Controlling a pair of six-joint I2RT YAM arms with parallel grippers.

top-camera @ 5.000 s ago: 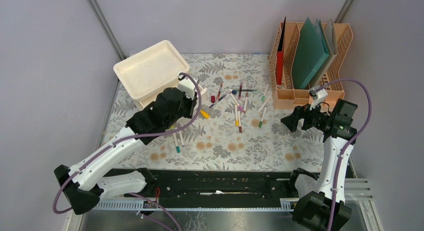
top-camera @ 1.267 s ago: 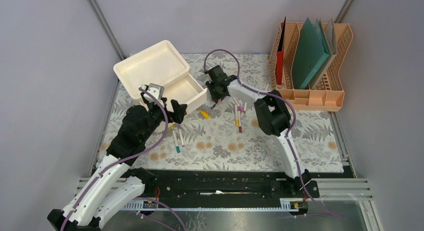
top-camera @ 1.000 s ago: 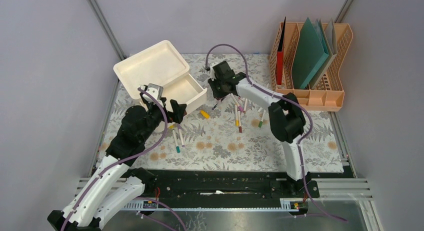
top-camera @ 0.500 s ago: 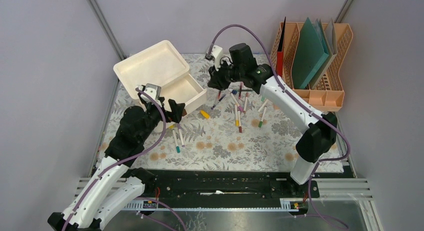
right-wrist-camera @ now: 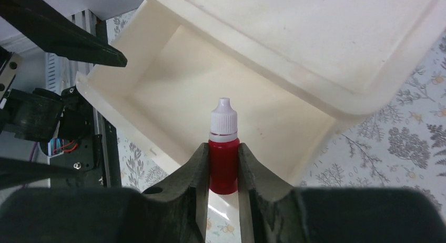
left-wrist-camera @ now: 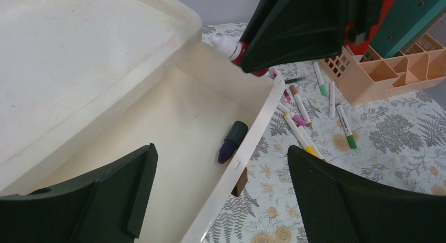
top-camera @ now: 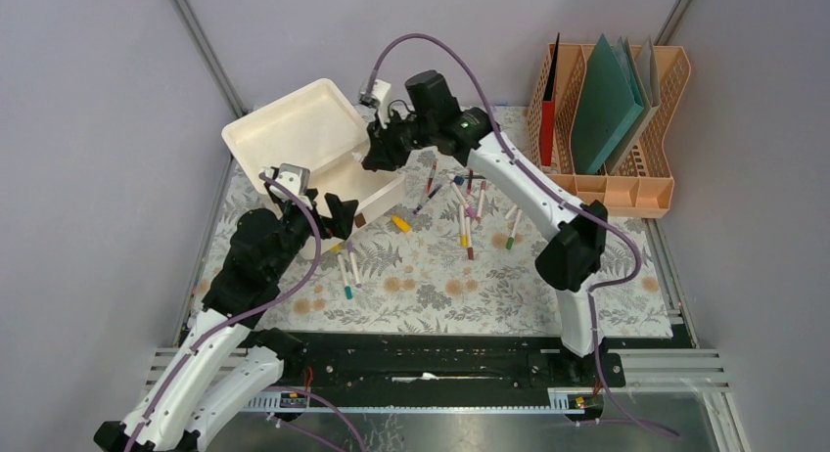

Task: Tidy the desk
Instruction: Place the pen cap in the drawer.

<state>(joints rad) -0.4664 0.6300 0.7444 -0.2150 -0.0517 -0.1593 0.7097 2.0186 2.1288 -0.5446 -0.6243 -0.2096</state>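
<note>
desk point(top-camera: 440, 276) strewn with markers point(top-camera: 468, 212) carries an open cream box point(left-wrist-camera: 184, 127) at its back left. the right gripper point(top-camera: 376, 157) has swung from the marker pile to above the box, fingers pinching a red dropper bottle point(right-wrist-camera: 223, 153), seemingly for release there; the left gripper point(top-camera: 321, 209) hangs wide open beside the box

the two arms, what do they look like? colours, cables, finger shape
The left arm and right arm both have white links with black joints and black wrists, and a purple cable loops along each. A small white block sits at each wrist. The left gripper and right gripper have black tapered fingers with fine mesh-textured pads.
</note>
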